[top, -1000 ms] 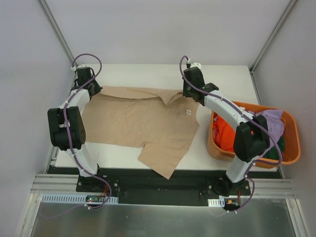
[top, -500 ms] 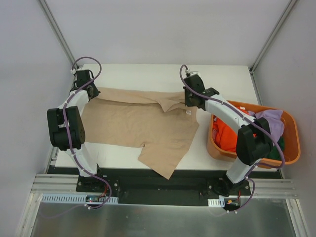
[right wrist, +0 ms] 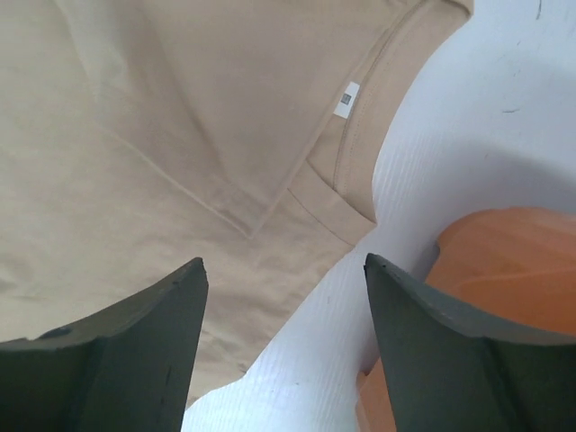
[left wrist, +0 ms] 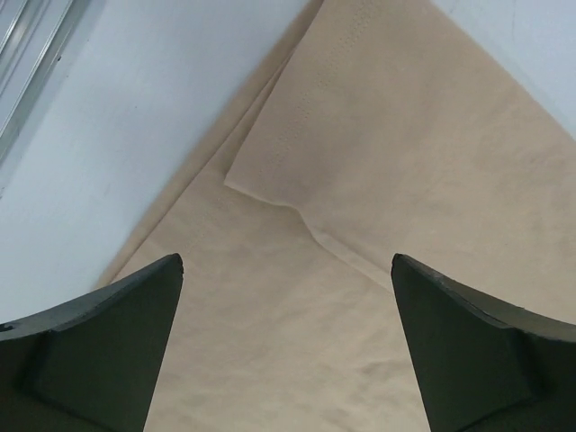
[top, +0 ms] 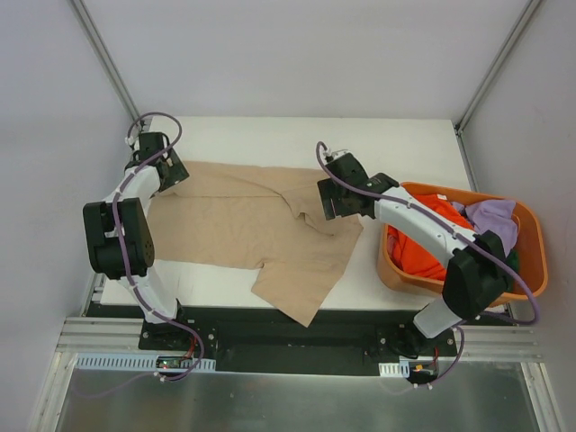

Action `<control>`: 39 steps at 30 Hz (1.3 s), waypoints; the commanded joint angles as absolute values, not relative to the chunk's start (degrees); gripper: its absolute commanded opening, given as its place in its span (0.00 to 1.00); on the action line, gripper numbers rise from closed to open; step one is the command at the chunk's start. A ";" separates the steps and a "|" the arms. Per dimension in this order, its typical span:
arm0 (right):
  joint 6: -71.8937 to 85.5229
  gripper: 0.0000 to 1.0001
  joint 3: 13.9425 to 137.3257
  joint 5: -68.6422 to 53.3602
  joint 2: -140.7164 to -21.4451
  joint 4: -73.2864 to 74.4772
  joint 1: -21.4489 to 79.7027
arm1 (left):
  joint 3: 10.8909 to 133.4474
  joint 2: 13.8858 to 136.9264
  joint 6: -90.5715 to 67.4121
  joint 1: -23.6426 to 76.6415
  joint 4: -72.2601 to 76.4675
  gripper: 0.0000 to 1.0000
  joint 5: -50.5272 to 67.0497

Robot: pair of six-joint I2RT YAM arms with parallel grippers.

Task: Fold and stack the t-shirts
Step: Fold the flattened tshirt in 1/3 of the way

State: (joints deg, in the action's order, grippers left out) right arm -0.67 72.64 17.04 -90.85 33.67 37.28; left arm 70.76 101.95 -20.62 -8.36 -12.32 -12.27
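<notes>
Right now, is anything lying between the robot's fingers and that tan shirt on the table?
Nothing visible. The left fingers and right fingers hang open directly over the tan cloth t-shirt; the orange plastic basket sits apart, beside it.

A soft tan cloth short-sleeved t-shirt (top: 238, 225) lies spread on the white table (top: 405, 144), front mostly flat. Its far edge is turned over in a loose flap, the collar with a small white label (right wrist: 347, 99) folded inward. One sleeve reaches the table's near edge. Bright orange (top: 418, 254), lavender (top: 493, 220) and dark green (top: 510, 260) t-shirts sit crumpled in an orange plastic basket (top: 432, 188).
</notes>
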 commanded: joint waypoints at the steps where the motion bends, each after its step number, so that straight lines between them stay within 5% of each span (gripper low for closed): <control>1: -5.53 0.80 74.53 10.31 -87.53 30.78 37.70 | 73.21 95.54 -22.67 -8.79 -14.77 0.99 -9.60; 5: -12.72 0.85 76.46 -2.07 -91.65 25.32 39.19 | 76.46 98.34 -24.17 -8.79 -14.77 0.99 1.21; 12: -31.64 0.80 89.09 -12.39 -105.97 28.64 46.06 | 80.59 108.10 -24.08 -9.14 -15.47 0.99 3.08; 24: -26.72 0.54 102.13 -9.50 -124.36 34.10 42.19 | 82.00 115.40 -22.68 -12.39 -17.49 0.99 4.31; 39: -24.26 0.46 101.61 -2.74 -126.22 33.31 40.17 | 79.37 113.73 -20.04 -12.39 -17.05 0.99 5.89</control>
State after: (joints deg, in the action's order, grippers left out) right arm -25.02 101.36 -7.11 -127.48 33.19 39.79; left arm 80.86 115.07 -21.37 -12.43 -16.21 5.41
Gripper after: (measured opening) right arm 0.465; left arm 0.990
